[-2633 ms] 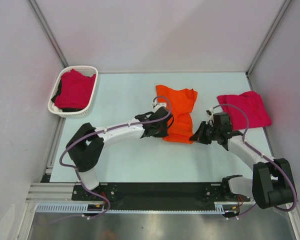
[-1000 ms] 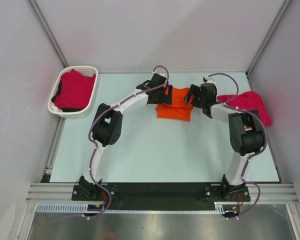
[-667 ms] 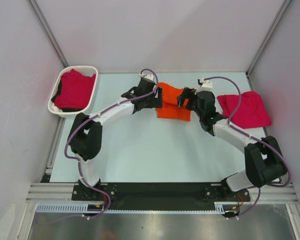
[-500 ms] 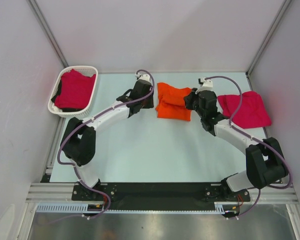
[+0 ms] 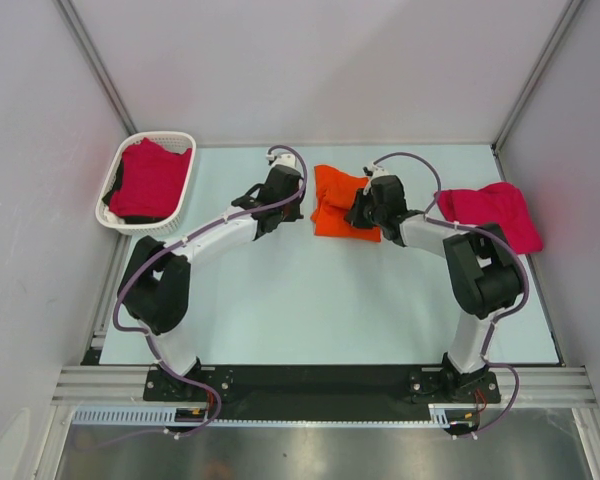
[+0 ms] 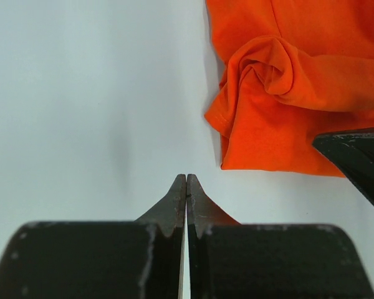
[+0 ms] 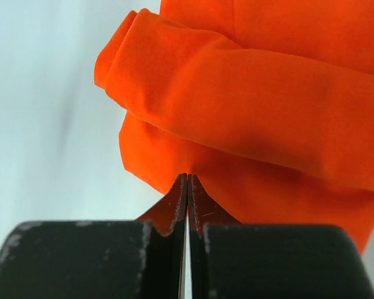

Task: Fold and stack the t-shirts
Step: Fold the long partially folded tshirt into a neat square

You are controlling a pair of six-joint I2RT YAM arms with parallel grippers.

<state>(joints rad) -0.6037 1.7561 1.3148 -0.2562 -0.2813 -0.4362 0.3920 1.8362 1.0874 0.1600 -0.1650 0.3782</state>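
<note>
Orange t-shirt (image 5: 338, 203) lies bunched on the bench (image 5: 280, 310) between both tools. The left tool (image 6: 186, 182) is closed and empty just beside it. The right tool (image 7: 187, 179) is closed over the shirt, gripping nothing visible. One crimson t-shirt (image 5: 490, 212) lies to the right, and a second crimson t-shirt (image 5: 148, 180) fills the basket (image 5: 140, 228).

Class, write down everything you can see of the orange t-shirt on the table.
The orange t-shirt is bright, plain, soft-looking cloth. It is folded into a small, roughly rectangular bundle with a rolled, bunched fold on top. It lies on the pale table towards the far side, between the two arms. The left gripper is shut over bare table beside it, not touching. The right gripper is shut over the shirt; whether it touches the cloth cannot be told.
</note>
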